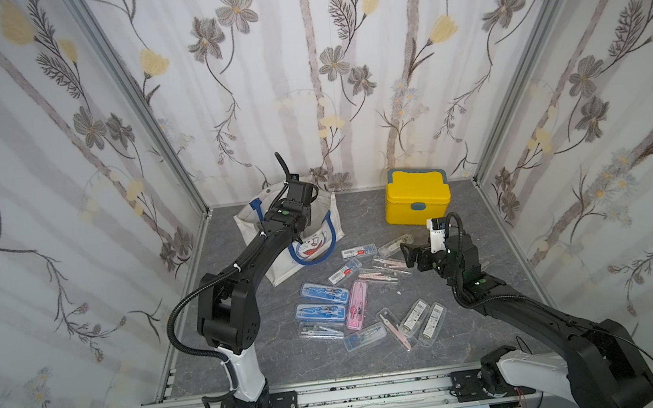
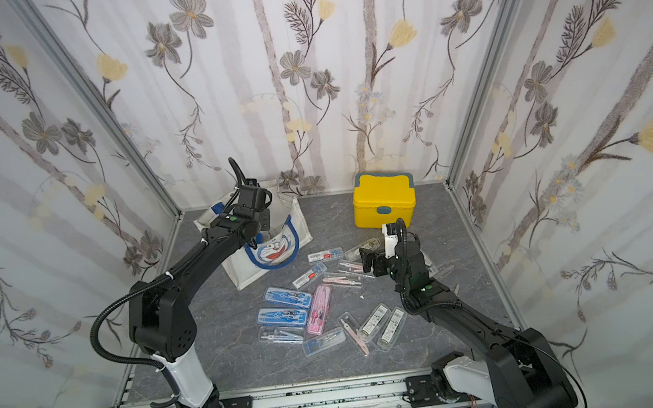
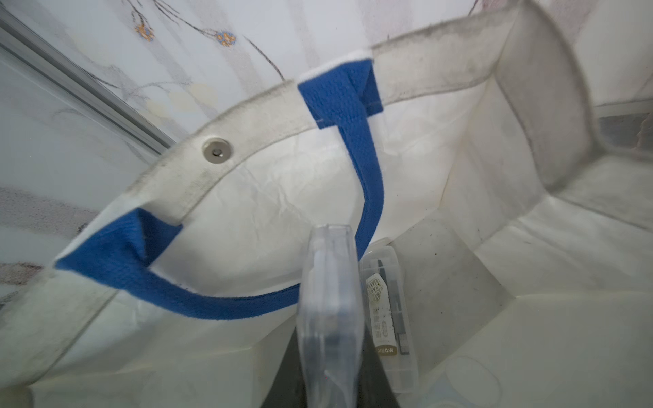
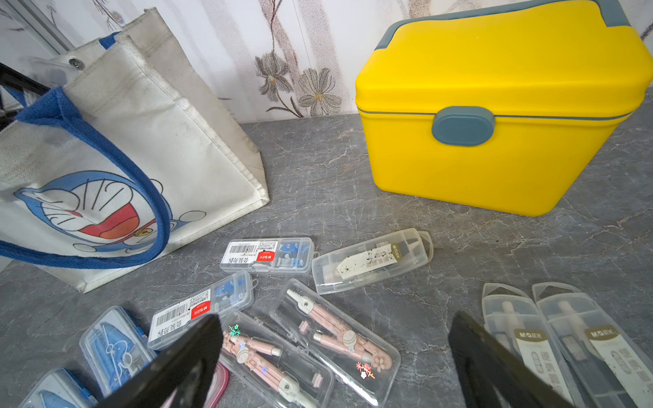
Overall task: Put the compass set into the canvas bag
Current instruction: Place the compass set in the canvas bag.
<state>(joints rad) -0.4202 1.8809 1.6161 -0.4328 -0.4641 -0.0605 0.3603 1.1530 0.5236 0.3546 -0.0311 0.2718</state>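
Front rail [image 1: 338, 396], grey tabletop [image 1: 275, 357], floral walls [image 1: 301, 69]; left jaws tight on compass set [image 3: 330, 318] in canvas bag [image 3: 282, 197], right jaws agape.

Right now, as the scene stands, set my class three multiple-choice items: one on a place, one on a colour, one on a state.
1. Where is the left tool? A inside the canvas bag; B beside it; C on the rail.
2. What colour are the bag's handles? A red; B blue; C black.
3. How is the right tool? A shut empty; B shut on a case; C open.
Key: 1 A, bag lining surrounds the clear case it grips; 2 B, blue straps on white fabric; 3 C, its jaws stand wide above the loose compass cases.
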